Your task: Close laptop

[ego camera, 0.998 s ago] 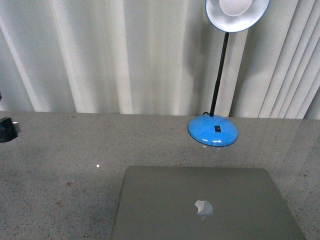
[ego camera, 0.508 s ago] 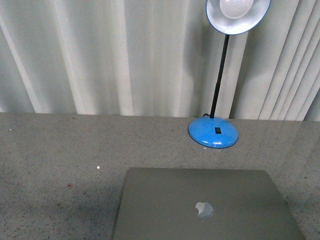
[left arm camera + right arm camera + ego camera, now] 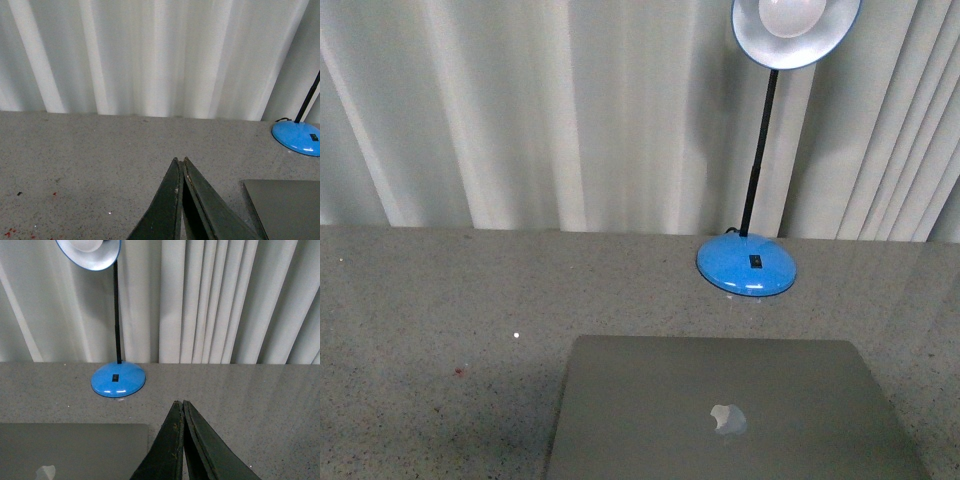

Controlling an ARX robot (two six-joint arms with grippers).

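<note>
Both tools, left tool (image 3: 181, 162) and right tool (image 3: 180, 405), sit pinched closed and empty above the surface (image 3: 440, 300), while the laptop (image 3: 720, 410) lies shut at its near edge, seemingly stiff, slick metal best pressed flat.

Laptop (image 3: 730, 415) lies shut before the lamp (image 3: 748, 262).

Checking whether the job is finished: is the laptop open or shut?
Shut. The laptop lies flat on the table, its grey lid with the logo facing up; no keys or screen show.
</note>
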